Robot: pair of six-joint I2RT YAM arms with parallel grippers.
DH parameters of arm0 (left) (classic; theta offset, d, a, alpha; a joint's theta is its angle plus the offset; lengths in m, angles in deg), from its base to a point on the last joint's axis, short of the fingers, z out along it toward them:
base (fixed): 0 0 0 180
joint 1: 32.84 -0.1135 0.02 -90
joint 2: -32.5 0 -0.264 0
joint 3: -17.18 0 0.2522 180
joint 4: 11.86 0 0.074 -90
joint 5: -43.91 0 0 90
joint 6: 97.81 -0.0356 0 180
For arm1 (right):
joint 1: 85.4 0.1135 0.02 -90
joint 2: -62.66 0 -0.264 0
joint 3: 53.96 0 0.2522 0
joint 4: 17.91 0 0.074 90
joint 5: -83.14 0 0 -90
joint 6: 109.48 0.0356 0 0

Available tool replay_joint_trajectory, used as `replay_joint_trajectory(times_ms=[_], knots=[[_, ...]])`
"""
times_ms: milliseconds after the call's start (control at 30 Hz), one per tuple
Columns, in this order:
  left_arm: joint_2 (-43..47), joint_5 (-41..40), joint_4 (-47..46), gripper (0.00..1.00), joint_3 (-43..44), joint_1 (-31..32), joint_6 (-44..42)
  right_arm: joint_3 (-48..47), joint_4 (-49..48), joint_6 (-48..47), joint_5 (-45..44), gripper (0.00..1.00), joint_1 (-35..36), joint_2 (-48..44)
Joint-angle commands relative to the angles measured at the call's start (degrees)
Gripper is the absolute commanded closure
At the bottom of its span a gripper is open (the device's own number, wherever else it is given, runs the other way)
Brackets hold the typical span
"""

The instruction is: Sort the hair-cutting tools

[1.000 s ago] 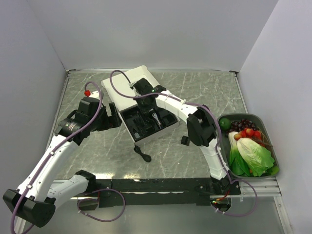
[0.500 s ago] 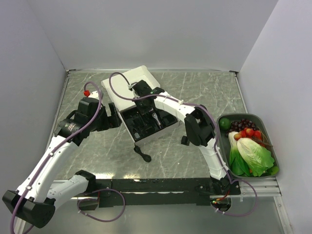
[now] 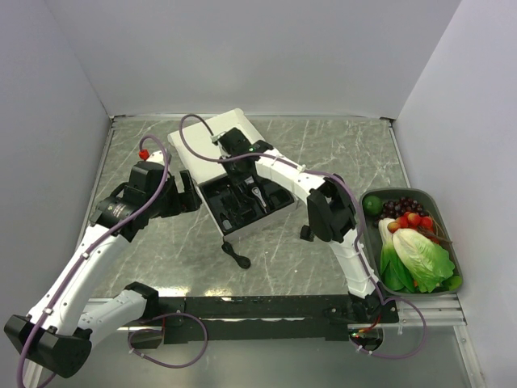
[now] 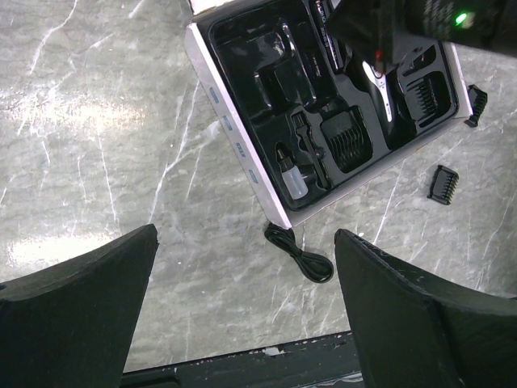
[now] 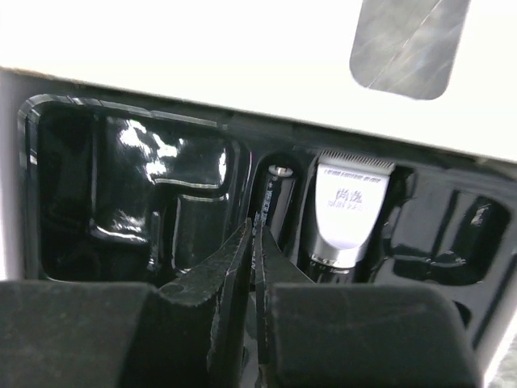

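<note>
Top view, box: a white cardboard box holding a black moulded plastic tray lies mid-table between the arms.
Top view, clipper: the slim black electric hair clipper with silver blade end lies in a middle slot of the tray.
Top view, right gripper: it hangs over the tray's far side. Its jaws cannot be made out from here.
Top view, cable: a coiled black cable lies on the grey marble table, just beside the box's near corner.
Left wrist view, left gripper: its fingers are spread wide and empty, hovering off the box's side.
Left wrist view, loose parts: a small black plastic comb attachment lies on the table near the tray. A second comb attachment sits at the box's edge.
Right wrist view, claw: the fingertips are nearly pressed together with only a slit between them. They pinch nothing and sit above the slot beside the clipper's blade.
Step, judged: the loose combs are not yet in the tray.
Doing it well: lift straight up clear of the tray wall. Spread the jaws before descending and take each comb across its narrow sides. Seat it flat in a free slot.
</note>
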Motion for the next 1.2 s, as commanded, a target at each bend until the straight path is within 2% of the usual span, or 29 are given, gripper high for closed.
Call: replay_joint_trajectory(times_ms=[0,300,567,833,1000,1033,1167], knots=[[0.47,-0.09,-1.46,0.04,0.81,0.09,-0.45,-5.55,0.93,-0.95,-1.89,0.88,0.28,-1.44],[0.38,-0.62,-0.66,0.04,0.81,0.09,-0.63,-3.88,-0.39,-0.25,-1.72,0.94,0.19,1.9],[0.12,-0.18,-1.28,0.03,0.29,0.09,-0.54,2.27,-2.41,1.07,-0.92,0.97,0.28,1.65],[-0.15,-0.01,-1.98,0.03,0.55,0.09,-0.72,-0.1,-1.71,0.2,-1.36,0.97,0.28,-0.9],[-0.32,0.34,-2.24,0.03,1.95,0.09,-1.16,-2.91,-0.48,-0.42,-2.41,0.94,0.54,-5.29],[-0.41,0.61,-2.59,0.04,2.22,0.09,-1.33,-2.3,-0.91,-0.51,-2.94,0.87,0.55,-7.39],[-0.76,0.96,-3.12,0.04,2.92,0.09,-2.56,0.6,-1.18,-0.51,-4.26,0.78,0.54,-14.33]])
